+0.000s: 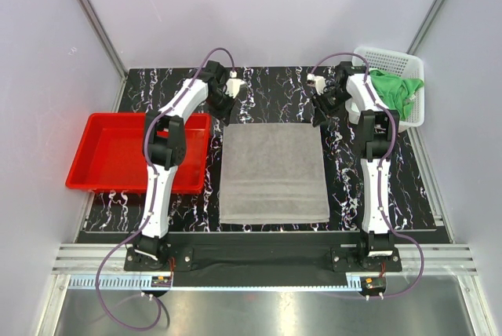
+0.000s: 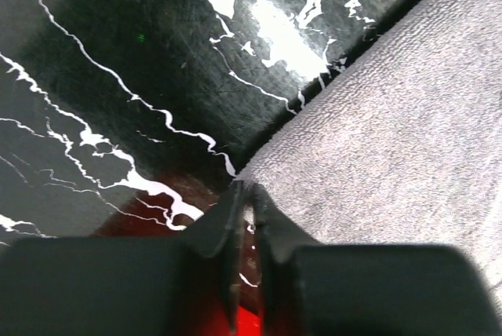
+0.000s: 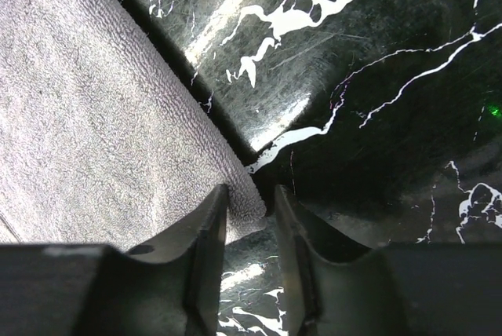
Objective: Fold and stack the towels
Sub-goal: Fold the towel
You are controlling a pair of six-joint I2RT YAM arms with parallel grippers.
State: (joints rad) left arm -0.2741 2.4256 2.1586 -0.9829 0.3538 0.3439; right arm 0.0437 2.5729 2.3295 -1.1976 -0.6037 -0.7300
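Note:
A large grey towel [image 1: 273, 173] lies flat and folded in the middle of the dark marbled table. My left gripper [image 1: 222, 108] is at its far left corner. In the left wrist view the jaws [image 2: 248, 191] stand almost together, pinching the tip of that corner of the grey towel [image 2: 392, 116]. My right gripper [image 1: 320, 110] is at the far right corner. There the jaws [image 3: 249, 193] stand apart, with the corner of the grey towel [image 3: 94, 116] between them and a gap beside it. A bright green towel [image 1: 396, 91] lies crumpled in the basket.
A white perforated basket [image 1: 408, 65] stands at the table's back right. A red tray [image 1: 118, 155] sits at the left, partly under the left arm. Grey walls close in both sides and the back.

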